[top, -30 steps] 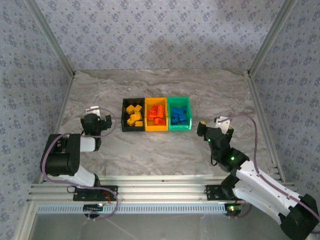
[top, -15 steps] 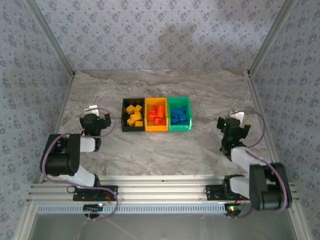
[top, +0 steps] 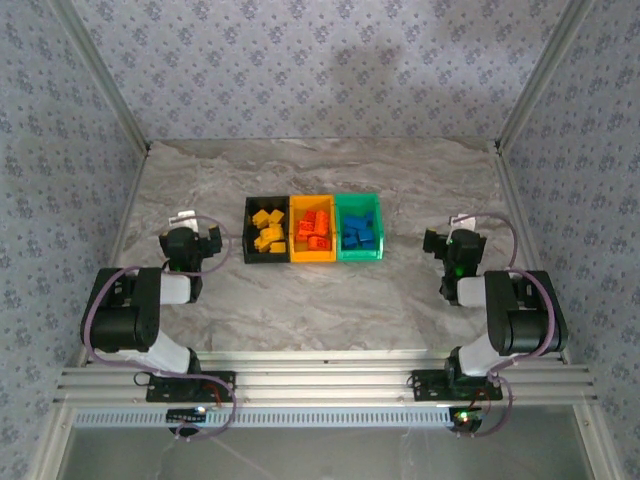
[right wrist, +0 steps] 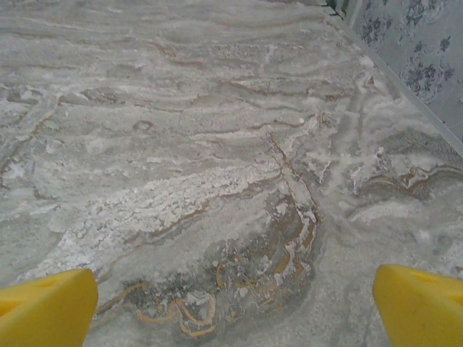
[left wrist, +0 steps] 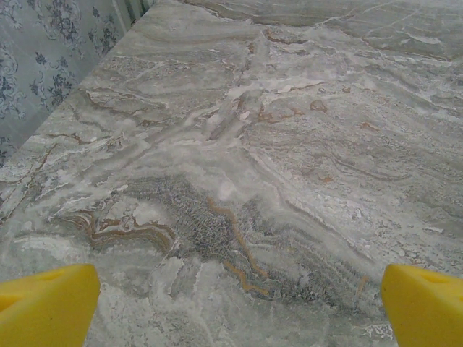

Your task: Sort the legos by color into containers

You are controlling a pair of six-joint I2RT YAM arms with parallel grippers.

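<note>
Legos [top: 314, 228] inside containers [top: 312, 258], between and apart from both jaws.

Grey marbled tabletop [top: 320, 300] free L & R and near side; joined row of black, yellow-orange, green plastic bins [top: 313, 258] blocks mid-table; patterned side walls [top: 60, 180] hem both edges.

Three open-topped containers [top: 290, 258] stand joined in a row at the middle of the surface [top: 300, 300]: the black bin [top: 247, 230] at 9 o'clock, the yellow-orange bin [top: 312, 258] central, the green bin [top: 358, 197] at 3 o'clock. Jumbled inside lie yellow legos [top: 268, 233] in the black, orange-red legos [top: 314, 228] in the yellow-orange, and blue legos [top: 358, 236] in the green.
</note>
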